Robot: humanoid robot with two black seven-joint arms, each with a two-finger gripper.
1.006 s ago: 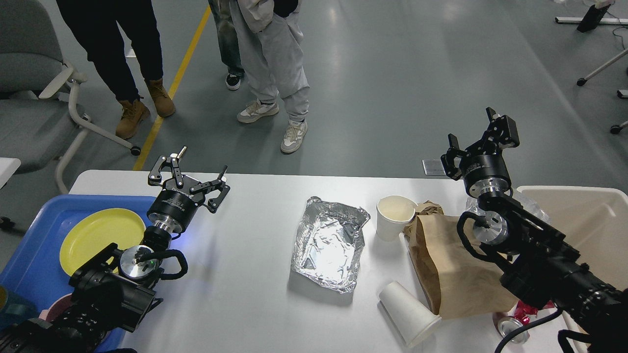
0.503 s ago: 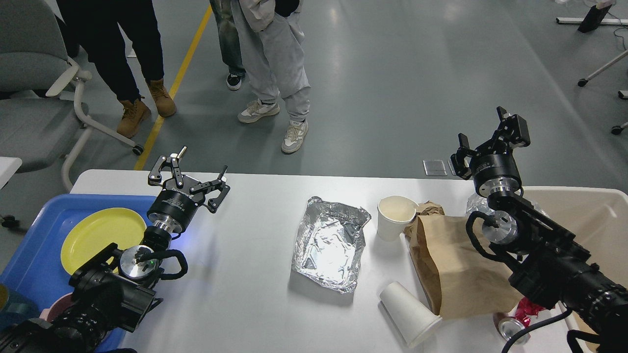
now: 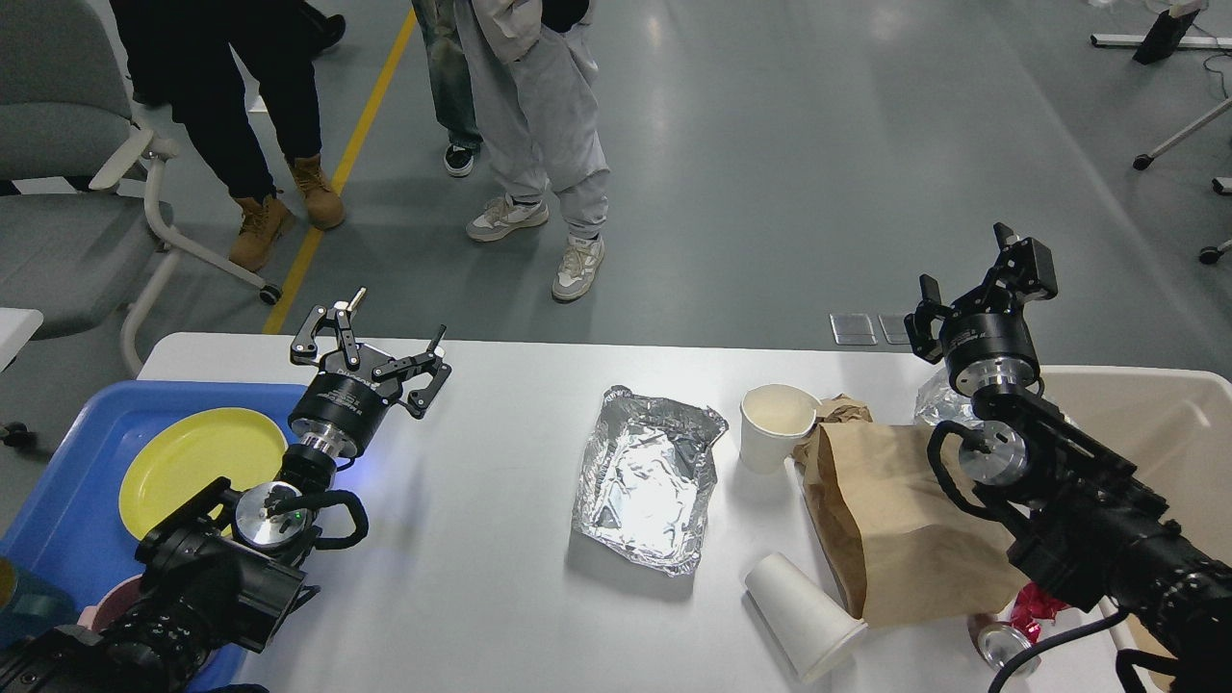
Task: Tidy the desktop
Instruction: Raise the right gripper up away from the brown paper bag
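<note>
Broadly, the desktop (image 3: 481,577) is seen as a wide white slab with rounded corners and a smooth matte face, stretching beneath and between both grippers. The left gripper (image 3: 397,339) is held above its far left edge with its black metal fingers spread wide and nothing between them; a band of white lettering on its cylindrical body is too small to be read. Nearer than that gripper and to its left, a round, glossy yellow plate (image 3: 192,457) is lodged in a blue plastic tray (image 3: 67,500).

The right gripper (image 3: 967,279) is raised over the far right edge, its two dark fingers parted and empty. Directly below it, a crumpled clear plastic wrapper (image 3: 932,404) is pressed against the rim of a beige plastic bin (image 3: 1155,423). Nearer than this gripper and to its left, a creased brown paper bag (image 3: 895,520) is laid flat, and an upright white paper cup (image 3: 775,423) touches the bag's far corner. A second white paper cup (image 3: 804,616) is tipped on its side just beside the bag's near edge. Further left, between the two grippers, a wrinkled rectangular aluminium foil tray (image 3: 645,476) (shiny, with bent rims) is set apart from the cups. A toppled metal can (image 3: 1006,647) with red wrapping beside it is partly hidden by the right arm
</note>
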